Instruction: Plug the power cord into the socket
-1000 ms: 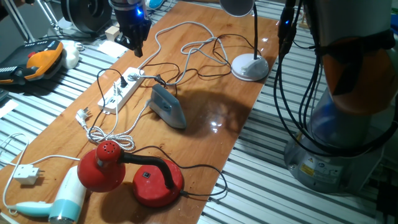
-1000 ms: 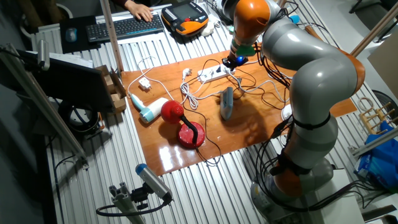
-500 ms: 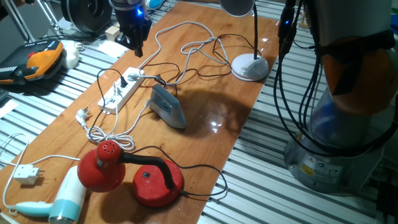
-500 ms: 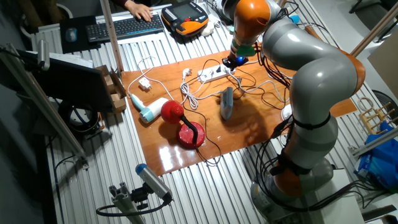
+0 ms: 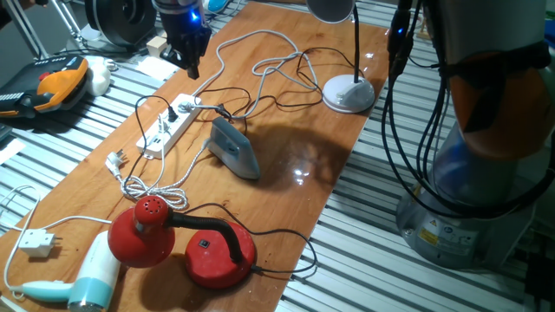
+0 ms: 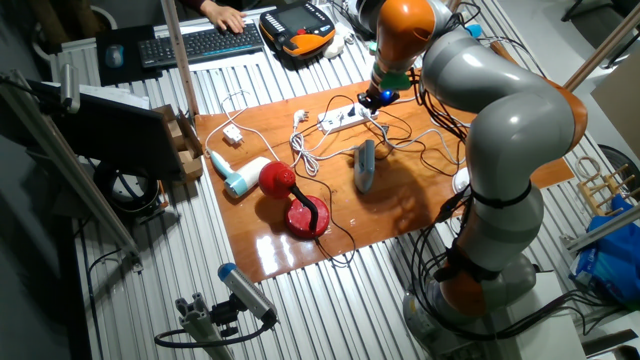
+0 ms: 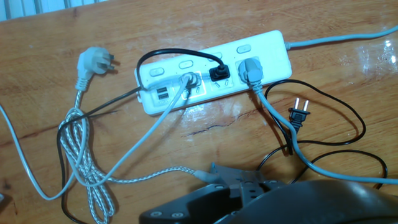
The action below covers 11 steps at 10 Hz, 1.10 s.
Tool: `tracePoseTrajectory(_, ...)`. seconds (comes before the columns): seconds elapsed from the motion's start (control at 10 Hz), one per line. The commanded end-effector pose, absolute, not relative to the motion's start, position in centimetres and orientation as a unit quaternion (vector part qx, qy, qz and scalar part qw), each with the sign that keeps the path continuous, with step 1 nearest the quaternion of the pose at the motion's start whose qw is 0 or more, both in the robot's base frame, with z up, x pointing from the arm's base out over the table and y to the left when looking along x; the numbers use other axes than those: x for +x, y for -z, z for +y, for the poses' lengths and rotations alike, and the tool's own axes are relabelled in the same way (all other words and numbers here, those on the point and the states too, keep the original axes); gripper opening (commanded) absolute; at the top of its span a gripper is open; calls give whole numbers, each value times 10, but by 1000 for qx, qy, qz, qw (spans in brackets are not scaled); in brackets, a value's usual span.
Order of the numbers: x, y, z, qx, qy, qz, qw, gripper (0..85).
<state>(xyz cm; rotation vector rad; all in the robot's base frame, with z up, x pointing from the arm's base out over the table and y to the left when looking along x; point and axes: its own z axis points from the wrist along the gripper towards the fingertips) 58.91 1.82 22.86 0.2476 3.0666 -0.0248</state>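
Note:
The socket point(image 7: 267, 46) is a long white power strip point(image 5: 166, 128) on the wooden table, also seen in the other fixed view point(image 6: 342, 118). Two thin black cables show. One ends in a black plug point(image 7: 219, 73) seated in a middle outlet. The other ends in a two-pin black plug point(image 7: 297, 114) lying loose on the wood right of the strip. I cannot tell which of them is the power cord. My gripper point(image 5: 192, 73) hangs above the strip's far end with nothing visible in it. Its fingers show at the bottom of the hand view.
A grey plug point(image 7: 249, 67) and a white one point(image 7: 186, 79) also sit in the strip. A braided cord's plug point(image 7: 93, 62) lies loose on the left. The grey iron point(image 5: 234, 147), a red lamp point(image 5: 173, 238), a white lamp base point(image 5: 349, 93) and a hair dryer point(image 5: 87, 277) stand around.

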Motion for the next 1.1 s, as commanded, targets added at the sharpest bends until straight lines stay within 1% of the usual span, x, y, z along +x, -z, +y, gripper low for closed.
tracePoseTrajectory(0.0, 589, -228, 18, 81, 8, 996, 32, 0)
tracePoseTrajectory(0.6, 589, -228, 17, 85, 3, 996, 31, 0)
tracePoseTrajectory(1.0, 588, -228, 19, 89, 3, 995, 36, 0)
